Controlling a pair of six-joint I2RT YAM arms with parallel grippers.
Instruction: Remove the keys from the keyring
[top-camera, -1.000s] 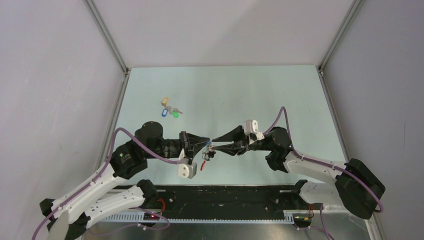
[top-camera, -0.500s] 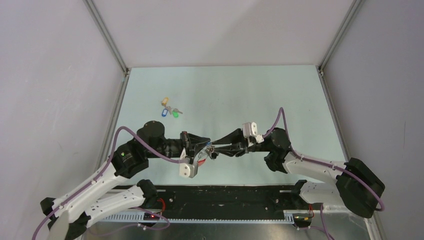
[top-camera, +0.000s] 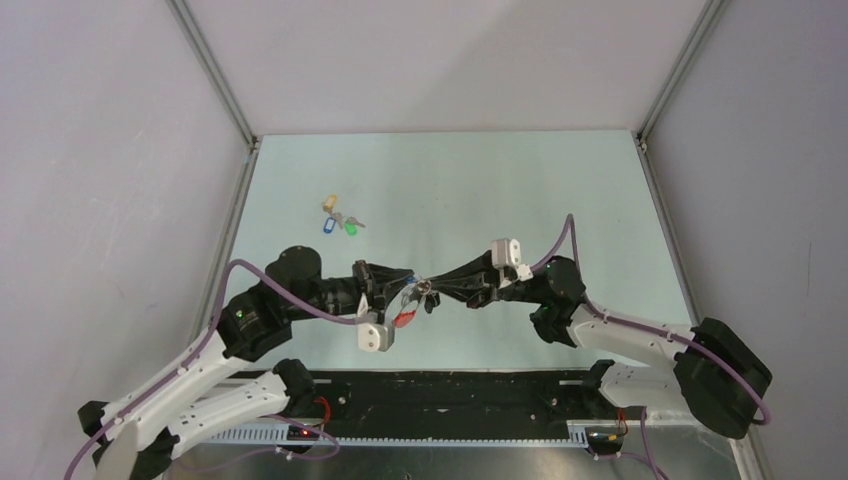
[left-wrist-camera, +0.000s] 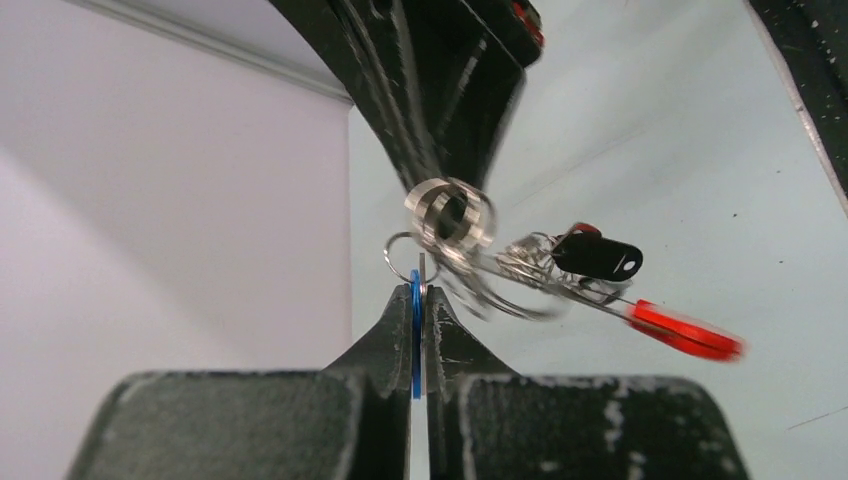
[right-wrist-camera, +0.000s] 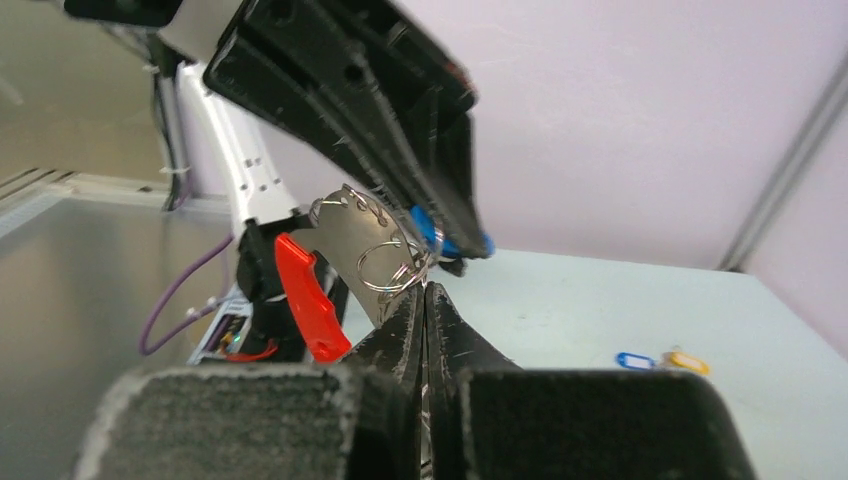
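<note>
Separation step: left gripper clamps a blue key tag, right gripper pinches the keyring — next, probably slide the tag's key along the coil.

White-and-black arms trail purple cables.

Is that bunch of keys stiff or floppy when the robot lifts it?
Probably floppy: the keys hang on loose linked rings, and the red tag looks blurred, as if swinging. Likely slippery too: the ring is thin shiny metal. If held only by the blue tag in the left gripper, the rest would likely dangle.
</note>
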